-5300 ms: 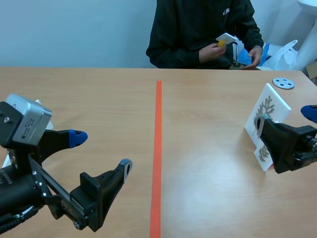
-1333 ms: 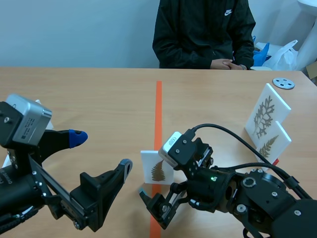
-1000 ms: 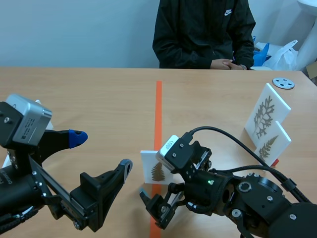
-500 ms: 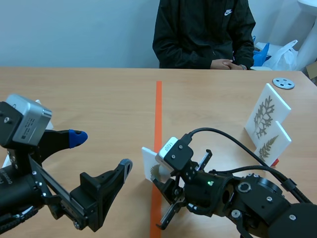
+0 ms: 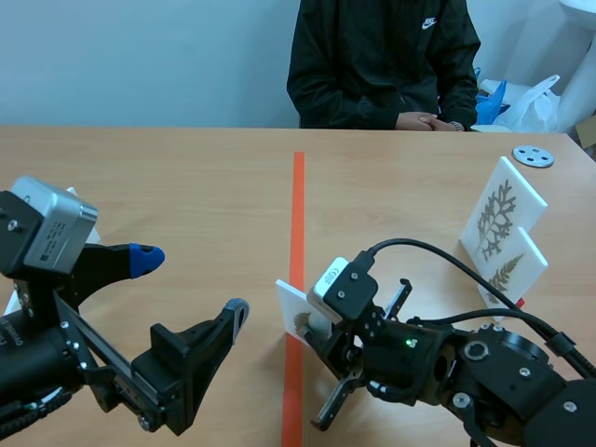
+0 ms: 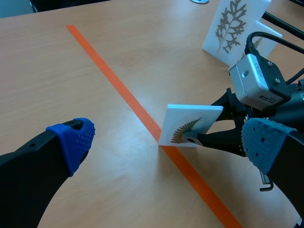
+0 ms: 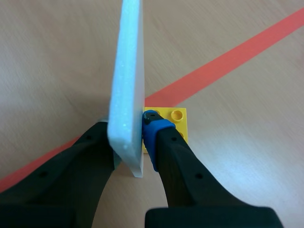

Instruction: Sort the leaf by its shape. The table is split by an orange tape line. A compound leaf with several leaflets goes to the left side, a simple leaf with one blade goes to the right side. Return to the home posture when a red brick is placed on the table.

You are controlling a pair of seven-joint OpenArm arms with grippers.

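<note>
Left end effector (image 5: pixel 191 284): one, at 8 o'clock on the counter (image 5: pixel 186 186), fingers spread wide, holding nothing.
Orange tape line (image 5: pixel 298 214): one, running 6 to 12 o'clock.
Right end effector (image 7: pixel 128 140): one, at 6 o'clock, clamped on the fern-leaf card (image 6: pixel 190 124), which sits at the tape line with a yellow brick (image 7: pixel 178 124) at its foot.
Standing leaf cards: two, at 3 o'clock, a larger card (image 5: pixel 503 209) and just in front of it a smaller card (image 5: pixel 510 272). Cards in all: three.
Grey disc (image 5: pixel 533 155): one, at 2 o'clock.
White bag (image 5: pixel 535 107): one, beyond the counter's edge at 2 o'clock, contents not visible.
</note>
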